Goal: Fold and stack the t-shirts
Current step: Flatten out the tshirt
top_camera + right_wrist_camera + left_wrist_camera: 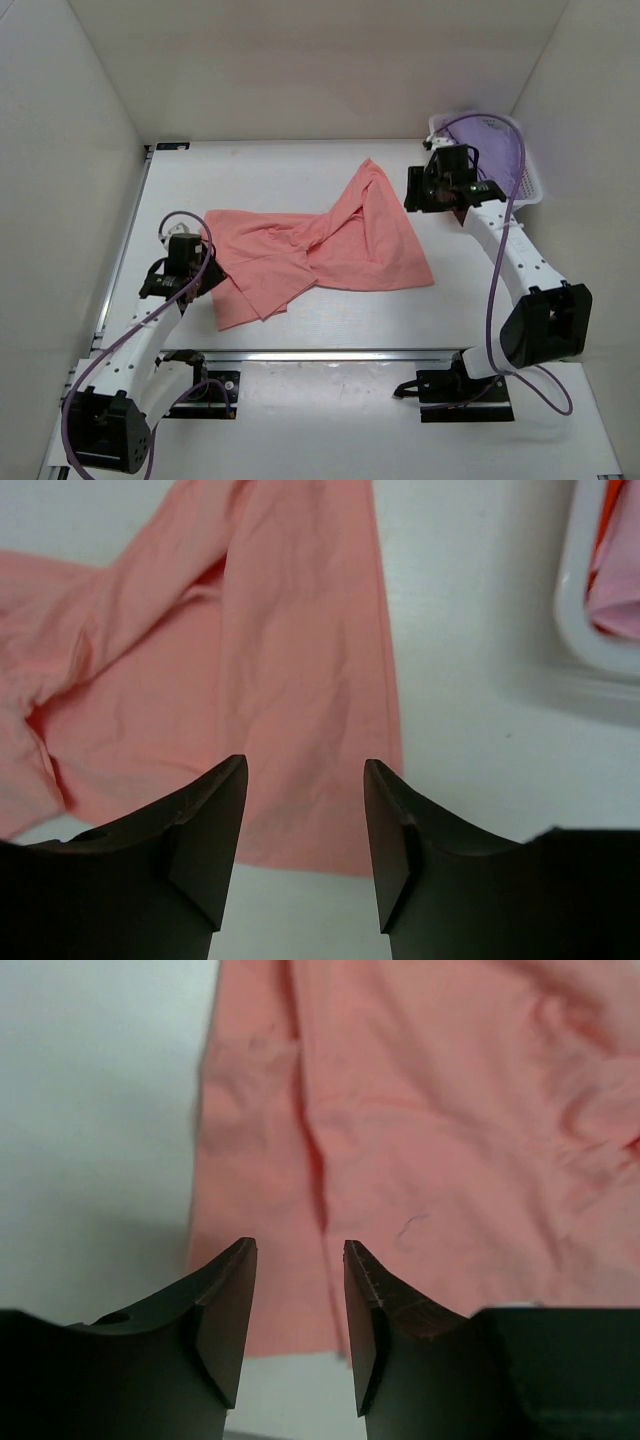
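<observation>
We saw the salmon-pink t-shirt [320, 250] lying loose and rumpled on the white counter [300, 170], not folded. One broad part was spread flat, a narrower part ran up from it to a point at the far side, and a long band stretched out toward the left arm, with creases and overlaps where the parts met.

The left gripper [188, 268] hung just beside the end of that band. In its wrist view the left gripper [298, 1252] had its jaws parted with nothing between them, and the shirt's edge and a long crease lay below.

The right gripper [440, 188] stood just off the shirt's far right side, beside the pointed part. Its wrist view showed the right gripper [305, 768] likewise parted and holding nothing, above the shirt's straight hem and bare counter.

Beyond the shirt's far right corner, apart from it, sat a white basket [532, 192]. What seemed to be a lavender t-shirt [495, 150] lay in it, though the arm and a purple cable [490, 290] hid part of it. The right wrist view caught pink cloth [615, 600] and orange-red cloth [605, 510] inside the basket's rim.
</observation>
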### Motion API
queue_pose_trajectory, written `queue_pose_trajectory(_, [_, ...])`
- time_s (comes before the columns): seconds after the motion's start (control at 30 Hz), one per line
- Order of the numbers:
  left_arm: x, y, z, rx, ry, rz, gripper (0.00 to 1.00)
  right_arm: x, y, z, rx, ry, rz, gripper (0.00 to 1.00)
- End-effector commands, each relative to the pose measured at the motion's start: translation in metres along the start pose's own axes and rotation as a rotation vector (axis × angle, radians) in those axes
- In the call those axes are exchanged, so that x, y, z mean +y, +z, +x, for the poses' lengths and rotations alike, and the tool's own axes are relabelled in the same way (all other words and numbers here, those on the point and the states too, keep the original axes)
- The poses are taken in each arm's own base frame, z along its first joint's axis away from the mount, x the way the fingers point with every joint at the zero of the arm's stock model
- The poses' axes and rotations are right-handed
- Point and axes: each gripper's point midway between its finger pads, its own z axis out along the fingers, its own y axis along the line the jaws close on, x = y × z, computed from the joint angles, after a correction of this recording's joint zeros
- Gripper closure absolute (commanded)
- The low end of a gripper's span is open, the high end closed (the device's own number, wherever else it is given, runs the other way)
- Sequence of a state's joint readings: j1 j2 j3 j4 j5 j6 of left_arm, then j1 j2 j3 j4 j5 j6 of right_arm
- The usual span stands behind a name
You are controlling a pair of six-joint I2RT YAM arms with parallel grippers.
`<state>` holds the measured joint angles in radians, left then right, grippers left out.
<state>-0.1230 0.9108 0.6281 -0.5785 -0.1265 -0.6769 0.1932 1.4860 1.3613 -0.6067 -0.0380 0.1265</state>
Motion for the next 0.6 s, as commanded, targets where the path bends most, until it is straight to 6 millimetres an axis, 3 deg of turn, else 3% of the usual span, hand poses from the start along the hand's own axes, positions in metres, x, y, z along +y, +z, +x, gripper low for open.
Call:
queue_pose_trajectory(0.0, [0.026,-0.005,0.045,0.131,0.044,-0.069,0.48,0.007,0.001,0.031,0.026,-0.005,-0.007,0.53])
queue_pose_trajectory(0.13, [0.022,-0.005,0.060,0.166,0.085,-0.089,0.40,0.009,-0.002,0.061,0.074,0.000,-0.010,0.53])
queue_pose_trajectory(0.33, [0.048,0.002,0.091,0.253,0.044,-0.183,0.37,-0.004,-0.005,0.087,0.121,0.044,-0.011,0.49])
queue_pose_trajectory(0.5, [0.051,0.001,0.094,0.241,0.053,-0.211,0.32,-0.017,-0.002,0.109,0.163,0.083,0.011,0.47])
queue_pose_trajectory(0.57, [0.049,0.000,0.099,0.249,0.072,-0.216,0.32,-0.021,0.001,0.112,0.170,0.100,0.036,0.35])
